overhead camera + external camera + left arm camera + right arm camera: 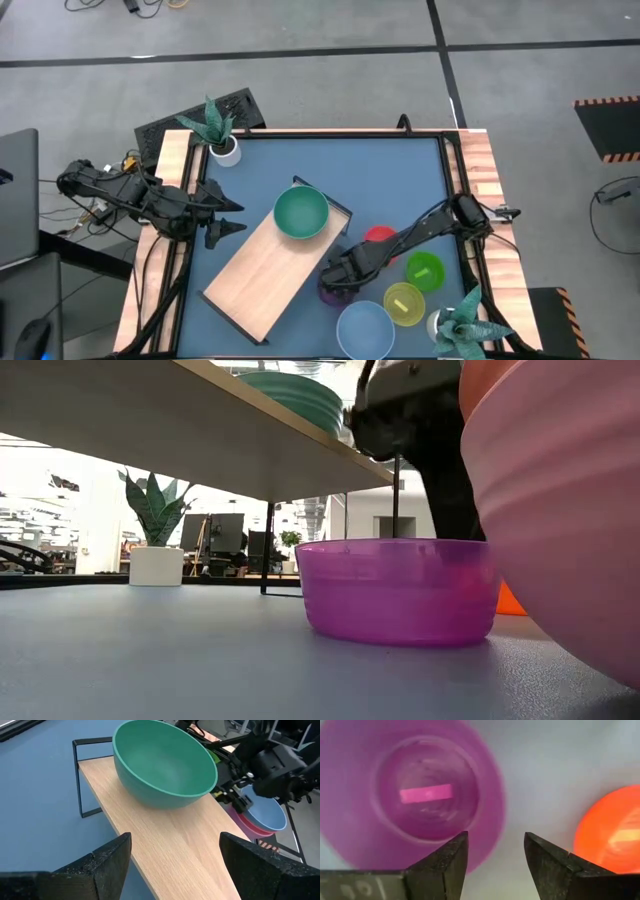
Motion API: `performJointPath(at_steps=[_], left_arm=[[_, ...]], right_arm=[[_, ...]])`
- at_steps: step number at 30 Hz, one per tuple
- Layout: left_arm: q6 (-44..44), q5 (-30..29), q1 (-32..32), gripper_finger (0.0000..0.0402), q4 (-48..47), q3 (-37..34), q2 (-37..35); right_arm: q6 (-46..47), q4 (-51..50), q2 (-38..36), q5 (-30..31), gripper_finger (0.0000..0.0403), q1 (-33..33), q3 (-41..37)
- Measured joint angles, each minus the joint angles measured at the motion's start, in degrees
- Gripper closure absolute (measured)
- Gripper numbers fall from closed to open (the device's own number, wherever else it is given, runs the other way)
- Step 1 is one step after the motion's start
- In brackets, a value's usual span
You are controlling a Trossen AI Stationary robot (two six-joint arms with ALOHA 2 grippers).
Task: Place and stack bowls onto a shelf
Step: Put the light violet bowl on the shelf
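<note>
Light fell even and soft from overhead in the high view, the matte blue tabletop [330, 165] showing no glare and only faint shadows. Down low, the bright windowed room behind was blown out to white, and the underside of the long light-wood shelf board [150, 430] sat in shade. The translucent purple plastic bowl [398, 590] glowed, lit through its wall, while the big pink bowl [560, 510] loomed soft and out of focus at the frame's edge. In the right wrist view the purple bowl [420, 795] and the round red-orange bowl [610, 832] were both blurred, each carrying a bright rectangular patch.
</note>
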Motion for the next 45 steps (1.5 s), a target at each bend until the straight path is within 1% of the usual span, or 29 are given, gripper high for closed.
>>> performJointPath(at_steps=[5,8,11,16,17,18,22,26,30,34,45], left_arm=[[0.00,-0.08,0.00,0.0115,0.00,0.00,0.02],[0.00,-0.28,0.01,0.0115,0.00,0.00,0.00],[0.00,-0.33,0.01,0.0115,0.00,0.00,0.02],[0.00,-0.35,0.02,0.0115,0.01,0.00,0.00],[0.00,-0.37,0.00,0.0115,0.00,0.00,0.00],[0.00,-0.38,0.00,0.0115,0.00,0.00,0.01],[0.00,-0.54,0.01,0.0115,0.00,0.00,0.02],[0.26,-0.80,0.01,0.0115,-0.01,0.00,0.01],[0.37,-0.87,0.00,0.0115,-0.02,0.00,0.00],[0.39,-1.45,0.01,0.0115,-0.02,0.00,0.00],[0.39,-1.73,0.01,0.0115,0.02,0.00,0.02]], right_arm=[[-0.16,0.93,-0.02,-0.18,0.0185,0.58,0.02],[-0.35,0.79,-0.02,-0.17,0.0201,0.48,0.02],[-0.37,0.82,-0.02,-0.15,0.0246,0.17,0.02],[-1.03,0.31,-0.02,-0.44,0.0364,-0.16,0.02],[-1.36,0.41,-0.02,-0.42,0.0381,-0.16,0.02],[-1.81,0.32,-0.02,-0.49,0.0386,-0.17,0.02],[-1.63,-0.51,-0.02,-1.14,0.0374,-0.31,0.02],[-1.66,-0.54,-0.03,-0.87,0.0387,-0.79,0.02],[-1.65,-0.18,-1.61,0.12,0.0387,-1.29,0.04],[-1.18,-1.42,-4.07,1.57,0.0387,-2.00,0.04],[-1.21,-7.30,-12.76,2.08,0.0387,-3.22,0.04]])
